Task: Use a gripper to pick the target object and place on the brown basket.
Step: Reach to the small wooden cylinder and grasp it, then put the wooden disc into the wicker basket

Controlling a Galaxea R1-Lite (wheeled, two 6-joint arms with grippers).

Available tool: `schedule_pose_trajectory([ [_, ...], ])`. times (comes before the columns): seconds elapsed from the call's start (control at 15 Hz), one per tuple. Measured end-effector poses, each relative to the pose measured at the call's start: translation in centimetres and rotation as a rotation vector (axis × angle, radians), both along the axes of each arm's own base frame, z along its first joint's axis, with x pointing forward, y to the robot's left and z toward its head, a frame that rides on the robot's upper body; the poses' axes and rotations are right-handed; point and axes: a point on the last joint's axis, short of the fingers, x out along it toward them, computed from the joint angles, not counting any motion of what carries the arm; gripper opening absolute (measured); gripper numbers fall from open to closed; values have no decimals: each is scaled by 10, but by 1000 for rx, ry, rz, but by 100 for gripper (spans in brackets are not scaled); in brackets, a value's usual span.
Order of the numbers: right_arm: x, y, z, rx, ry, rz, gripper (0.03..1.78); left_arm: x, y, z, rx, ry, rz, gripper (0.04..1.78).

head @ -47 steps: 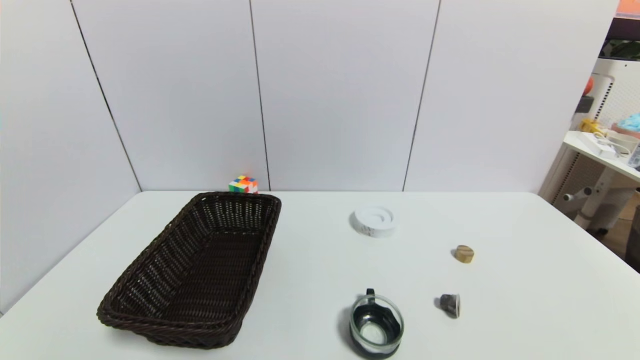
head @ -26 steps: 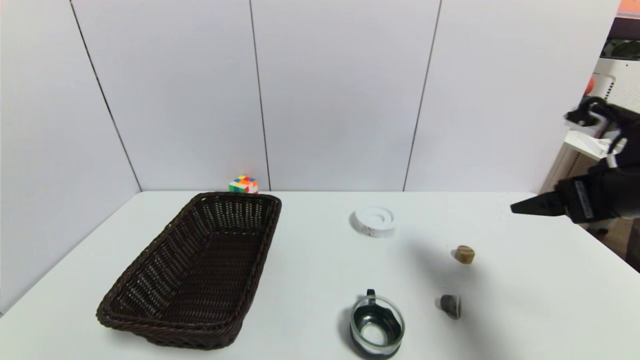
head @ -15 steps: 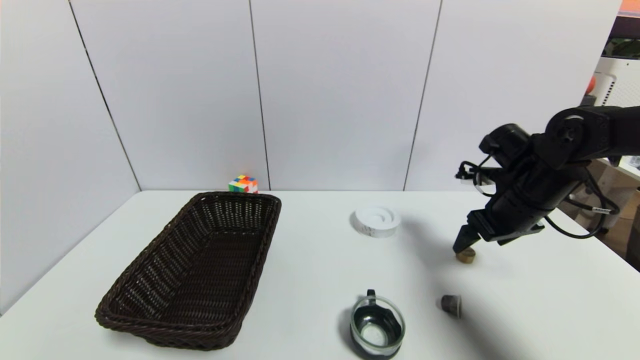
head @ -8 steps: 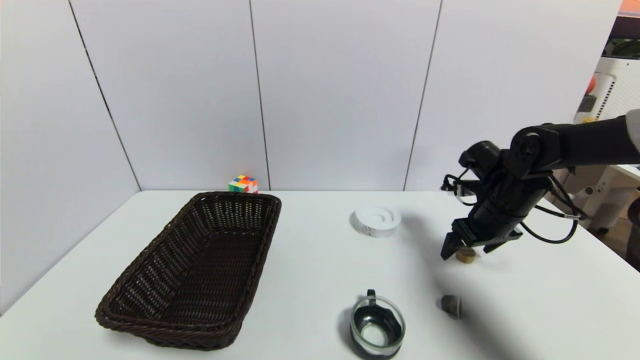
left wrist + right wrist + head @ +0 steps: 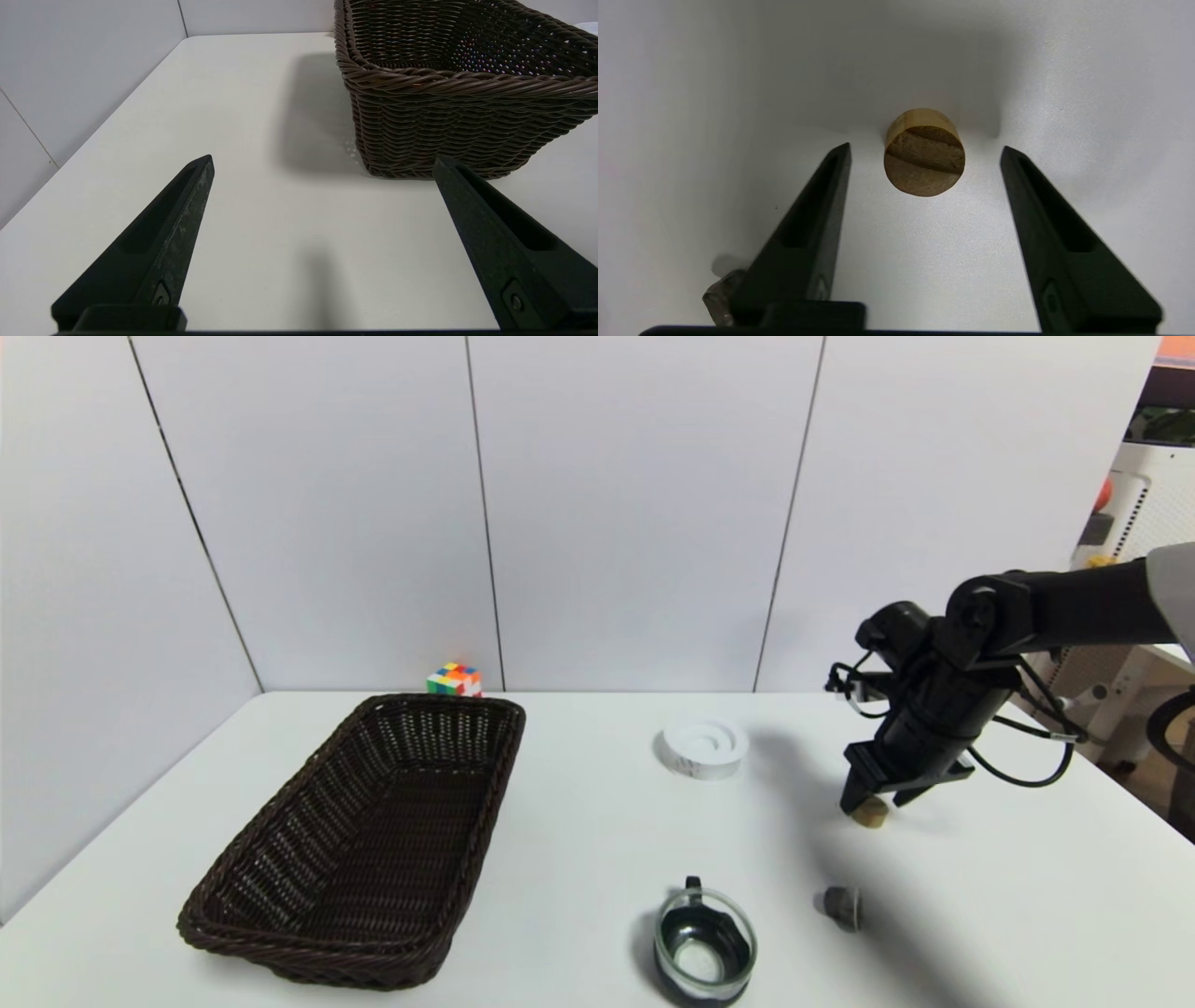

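The target object, a small tan wooden cylinder [image 5: 870, 815], lies on the white table at the right. My right gripper [image 5: 876, 799] is directly above it, pointing down and open. In the right wrist view the cylinder [image 5: 924, 163] lies on the table level with the two fingertips of the right gripper [image 5: 925, 147], with a clear gap to each finger. The brown basket [image 5: 308, 957] stands empty at the left. My left gripper [image 5: 322, 158] is open and empty, low over the table just before the basket's near wall [image 5: 467, 116]; it is out of the head view.
A glass cup [image 5: 702, 947] stands at the front centre. A dark grey capsule [image 5: 843, 906] lies in front of the cylinder. A white round disc [image 5: 702, 747] lies behind them. A colour cube [image 5: 455, 679] sits behind the basket.
My right arm came in from the right and came down over the cylinder. In the last half second its fingers began to close, and they stand on either side of the cylinder.
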Motion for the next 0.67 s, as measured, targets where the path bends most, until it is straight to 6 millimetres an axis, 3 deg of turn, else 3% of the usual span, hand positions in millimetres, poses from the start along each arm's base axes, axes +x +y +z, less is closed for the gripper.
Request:
schedule_pose_trajectory([
  [0.2, 0, -2, -1, -2, 6, -6, 71, 0, 0, 0, 0, 0, 0, 169],
  [0.27, 0, -2, -1, -2, 6, -7, 46, 0, 0, 0, 0, 0, 0, 169],
  [0.67, -2, 1, 7, 8, -19, 5, 46, 0, 0, 0, 0, 0, 0, 169],
])
